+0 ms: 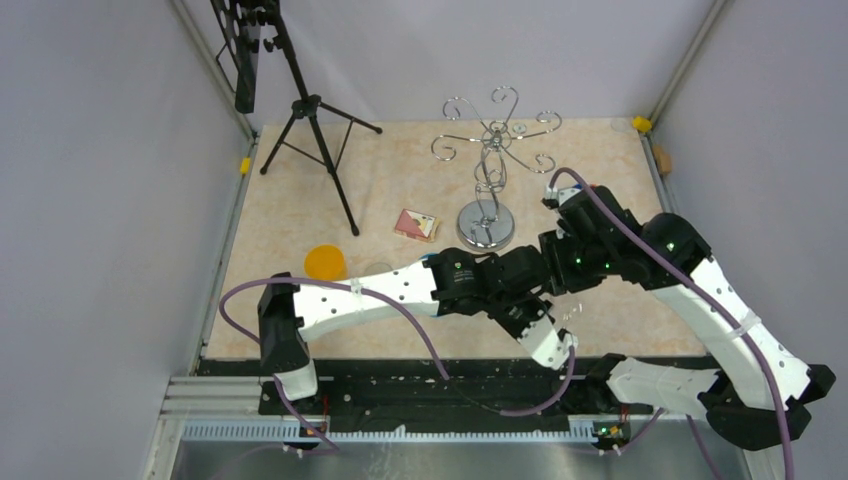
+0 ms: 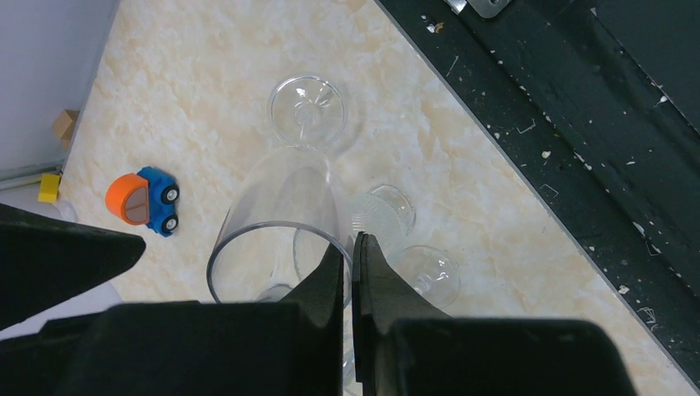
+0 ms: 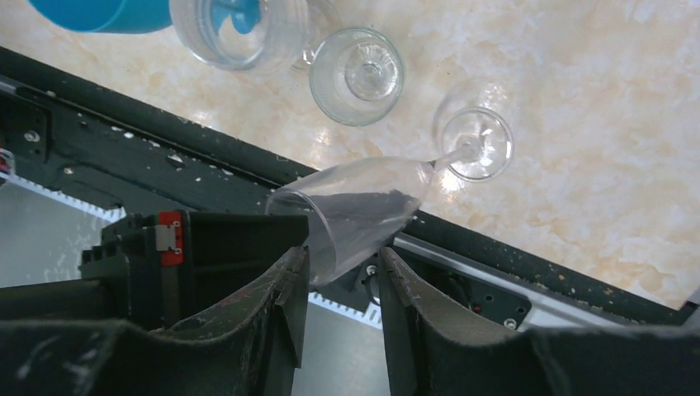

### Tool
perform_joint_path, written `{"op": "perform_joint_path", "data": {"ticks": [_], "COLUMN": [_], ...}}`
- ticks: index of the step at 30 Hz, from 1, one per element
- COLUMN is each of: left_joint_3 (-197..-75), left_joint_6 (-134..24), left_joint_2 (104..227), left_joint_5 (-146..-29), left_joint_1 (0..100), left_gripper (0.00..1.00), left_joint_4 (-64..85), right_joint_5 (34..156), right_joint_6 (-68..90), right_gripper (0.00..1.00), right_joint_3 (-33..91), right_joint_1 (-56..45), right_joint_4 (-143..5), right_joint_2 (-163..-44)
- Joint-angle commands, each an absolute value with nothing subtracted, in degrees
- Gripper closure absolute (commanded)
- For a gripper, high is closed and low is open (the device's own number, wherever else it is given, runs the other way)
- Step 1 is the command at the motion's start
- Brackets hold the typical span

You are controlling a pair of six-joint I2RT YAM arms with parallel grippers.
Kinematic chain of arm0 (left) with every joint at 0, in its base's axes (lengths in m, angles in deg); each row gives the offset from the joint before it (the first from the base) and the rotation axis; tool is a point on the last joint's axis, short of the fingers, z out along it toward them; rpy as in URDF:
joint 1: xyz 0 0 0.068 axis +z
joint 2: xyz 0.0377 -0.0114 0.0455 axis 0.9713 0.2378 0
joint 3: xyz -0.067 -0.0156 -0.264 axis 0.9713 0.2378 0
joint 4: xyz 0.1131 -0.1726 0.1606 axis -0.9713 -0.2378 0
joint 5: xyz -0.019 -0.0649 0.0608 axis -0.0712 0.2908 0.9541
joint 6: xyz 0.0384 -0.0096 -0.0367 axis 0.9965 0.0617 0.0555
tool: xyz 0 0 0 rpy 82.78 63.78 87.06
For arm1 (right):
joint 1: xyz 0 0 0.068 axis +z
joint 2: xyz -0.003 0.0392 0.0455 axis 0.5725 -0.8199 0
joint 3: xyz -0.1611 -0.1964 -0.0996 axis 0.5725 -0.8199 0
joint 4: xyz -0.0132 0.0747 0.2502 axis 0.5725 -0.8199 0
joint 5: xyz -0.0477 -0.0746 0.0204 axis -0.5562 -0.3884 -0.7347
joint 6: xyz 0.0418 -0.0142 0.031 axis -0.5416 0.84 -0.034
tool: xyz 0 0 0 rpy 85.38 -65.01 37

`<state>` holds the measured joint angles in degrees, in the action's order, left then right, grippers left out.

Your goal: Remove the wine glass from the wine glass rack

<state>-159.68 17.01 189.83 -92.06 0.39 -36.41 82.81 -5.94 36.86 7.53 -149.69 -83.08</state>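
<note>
The chrome wine glass rack stands on its disc base at the back middle of the table; I see no glass on its scroll arms. In the right wrist view my right gripper is part open and still empty, near the bowl of a tilted wine glass, above the table's front edge, with its foot pointing away. In the left wrist view my left gripper is pinched shut on the rim of a tall clear glass. In the top view both arms cross near the front middle of the table.
A black tripod stands back left, with an orange round object and a small card on the table. Loose glasses stand below the grippers. A toy car lies nearby. The black rail runs along the front edge.
</note>
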Motion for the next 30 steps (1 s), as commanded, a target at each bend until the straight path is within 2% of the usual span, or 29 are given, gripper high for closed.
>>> {"op": "perform_joint_path", "data": {"ticks": [1, 24, 30], "left_joint_3": [-162.44, -165.99, -166.14], "left_joint_6": [17.26, 16.1, 16.06], "left_joint_2": [188.58, 190.87, 190.99], "left_joint_5": [-94.4, -95.58, -95.26], "left_joint_1": [0.13, 0.13, 0.13], "left_gripper": [1.0, 1.0, 1.0], "left_joint_4": [-37.3, -41.31, -41.91], "right_joint_5": [79.61, 88.87, 87.95], "right_joint_6": [-3.47, -0.02, 0.19], "right_gripper": [0.62, 0.6, 0.61], "right_joint_3": [36.85, 29.63, 28.89], "right_joint_1": [7.08, 7.09, 7.09], "right_joint_4": [-152.42, -145.0, -145.65], "right_joint_2": [-83.98, -82.58, -82.19]}}
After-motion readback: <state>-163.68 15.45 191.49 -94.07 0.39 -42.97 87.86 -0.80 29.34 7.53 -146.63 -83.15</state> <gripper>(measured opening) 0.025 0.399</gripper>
